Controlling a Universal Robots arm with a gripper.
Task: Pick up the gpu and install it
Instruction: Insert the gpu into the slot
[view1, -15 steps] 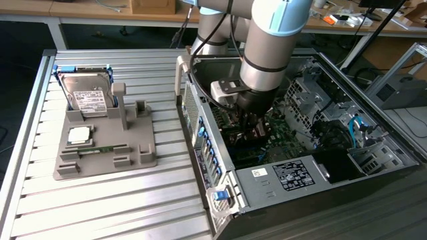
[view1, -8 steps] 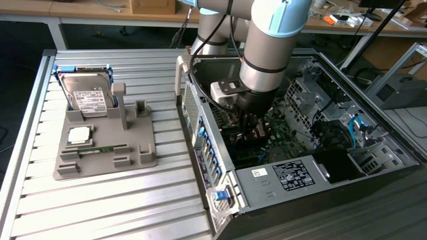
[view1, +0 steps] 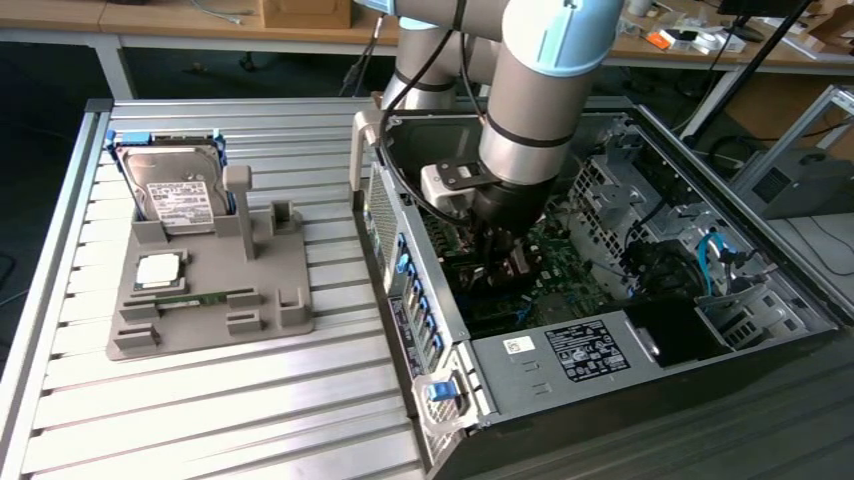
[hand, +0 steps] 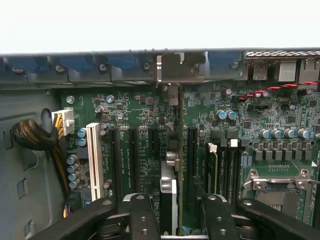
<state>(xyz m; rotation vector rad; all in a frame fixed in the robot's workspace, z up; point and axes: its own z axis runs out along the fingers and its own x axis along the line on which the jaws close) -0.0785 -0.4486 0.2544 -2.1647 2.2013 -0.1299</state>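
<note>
Fingers (hand: 172, 212) apart astride upright gpu (hand: 172, 150) in motherboard (hand: 140, 115) slot, white slot (hand: 93, 155) and memory stick (hand: 212, 165) alongside.

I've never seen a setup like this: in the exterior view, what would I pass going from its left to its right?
Hard drive standing in the grey holder → open computer case → robot arm reaching into it → drive cage.
</note>
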